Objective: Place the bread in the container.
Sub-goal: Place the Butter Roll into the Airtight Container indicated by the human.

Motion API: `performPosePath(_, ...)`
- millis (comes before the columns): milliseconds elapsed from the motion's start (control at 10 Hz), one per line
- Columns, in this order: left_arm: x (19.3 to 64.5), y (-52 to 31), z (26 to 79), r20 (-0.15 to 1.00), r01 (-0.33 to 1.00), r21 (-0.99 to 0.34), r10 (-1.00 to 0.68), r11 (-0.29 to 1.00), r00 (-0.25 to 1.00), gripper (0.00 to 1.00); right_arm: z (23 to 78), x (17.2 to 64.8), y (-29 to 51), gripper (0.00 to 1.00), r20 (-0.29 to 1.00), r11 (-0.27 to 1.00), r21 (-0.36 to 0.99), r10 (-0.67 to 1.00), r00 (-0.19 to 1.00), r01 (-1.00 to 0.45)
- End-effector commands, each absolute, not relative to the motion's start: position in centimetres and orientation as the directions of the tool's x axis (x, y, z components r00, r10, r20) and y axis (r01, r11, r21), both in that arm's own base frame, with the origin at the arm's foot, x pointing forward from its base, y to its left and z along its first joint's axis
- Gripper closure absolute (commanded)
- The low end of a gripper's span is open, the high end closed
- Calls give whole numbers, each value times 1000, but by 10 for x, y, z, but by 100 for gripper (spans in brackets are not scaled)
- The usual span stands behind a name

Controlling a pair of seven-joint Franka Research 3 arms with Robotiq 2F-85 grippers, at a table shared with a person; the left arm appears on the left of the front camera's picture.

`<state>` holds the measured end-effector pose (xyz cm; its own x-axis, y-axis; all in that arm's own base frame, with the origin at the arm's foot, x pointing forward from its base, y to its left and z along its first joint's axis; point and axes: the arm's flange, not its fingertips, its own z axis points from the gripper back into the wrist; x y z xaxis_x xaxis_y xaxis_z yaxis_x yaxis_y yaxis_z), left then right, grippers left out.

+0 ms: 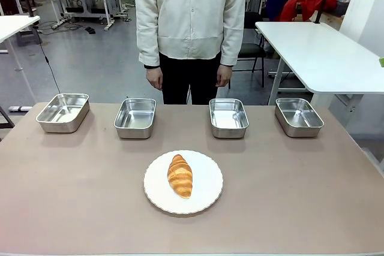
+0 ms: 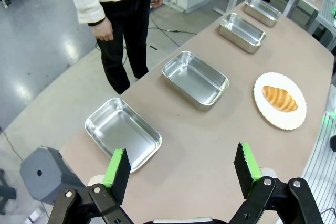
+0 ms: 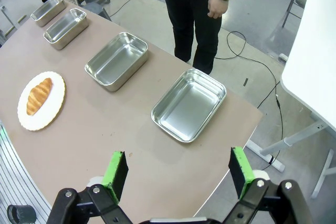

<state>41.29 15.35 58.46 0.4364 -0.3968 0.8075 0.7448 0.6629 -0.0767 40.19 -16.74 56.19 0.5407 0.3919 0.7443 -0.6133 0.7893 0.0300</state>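
Left gripper (image 2: 182,170): fingers spread wide, nothing between the green pads; held high at the near left of the table (image 1: 72,202), looking down on the far-left pan (image 1: 60,125).

Right gripper (image 3: 178,174): likewise spread and empty; held high at the near right of the table, looking towards the far-right pan (image 1: 297,130).

Croissant (image 1: 180,175): one, golden-brown, lying lengthwise on the plate (image 1: 207,199), a little left of its centre, untouched. Task not yet begun.

Plate: round, white, on the near middle of the table, apart from all pans.

Pans: four, steel, empty, in a row along the far edge. The left-middle pan (image 1: 133,132) and right-middle pan (image 1: 228,132) lie nearest the plate. Which one is meant cannot be told.

Person (image 1: 191,28): standing behind the middle pans, hands hanging at the sides, clear of the table.

Handling note, step in hand (reach and grasp): either arm looks equally placed. Descend straight over the plate with the fingers set across the croissant's thick middle, not its tapered ends. Close gently, since the pastry probably crushes and flakes. Stop short of scraping the plate. Lift clear of the pan rim before lowering inside.
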Motion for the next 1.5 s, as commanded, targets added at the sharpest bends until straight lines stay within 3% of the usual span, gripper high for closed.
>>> performPosePath(0, 411, 155, 585, 818, 756, -74, -395, 650, 420, 0, 562, 403, -168, 0, 760, 784, 33, 383, 525, -619)
performPosePath(1400, 411, 155, 585, 818, 756, -74, -395, 650, 420, 0, 562, 403, -168, 0, 760, 784, 33, 383, 525, -619)
